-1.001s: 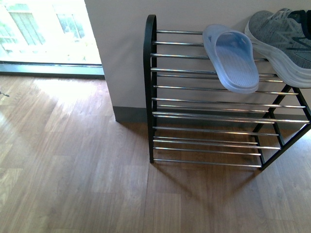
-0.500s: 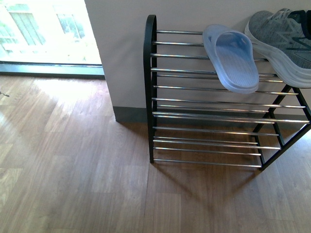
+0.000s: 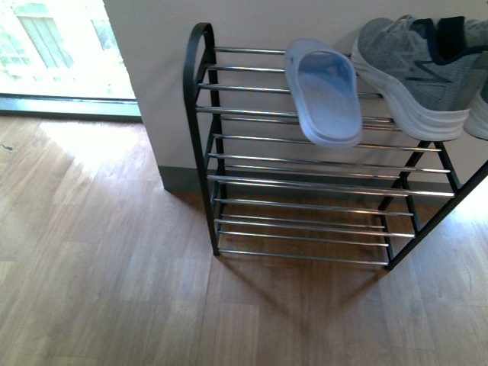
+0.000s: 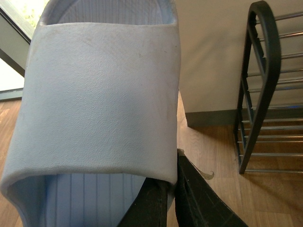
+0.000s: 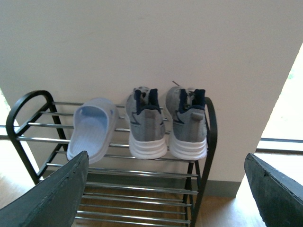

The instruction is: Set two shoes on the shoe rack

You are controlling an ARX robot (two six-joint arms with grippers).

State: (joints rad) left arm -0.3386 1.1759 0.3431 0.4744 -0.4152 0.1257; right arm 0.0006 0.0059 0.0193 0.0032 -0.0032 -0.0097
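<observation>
- We see the left claw (image 4: 171,198) pinching 1 pale blue slide (image 4: 102,94) at its edge.
- The shoe rack (image 4: 258,90) stands ahead, off to the claw's side; its top tier already bears 1 slide (image 3: 324,91) beside 2 sneakers (image 5: 168,120).
- The right claw (image 5: 165,189) hangs spread, empty.

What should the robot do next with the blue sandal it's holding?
Probably carry the held sandal toward the rack and set it in the free space left of the other sandal, since the sneakers fill the right end of the top shelf.
</observation>
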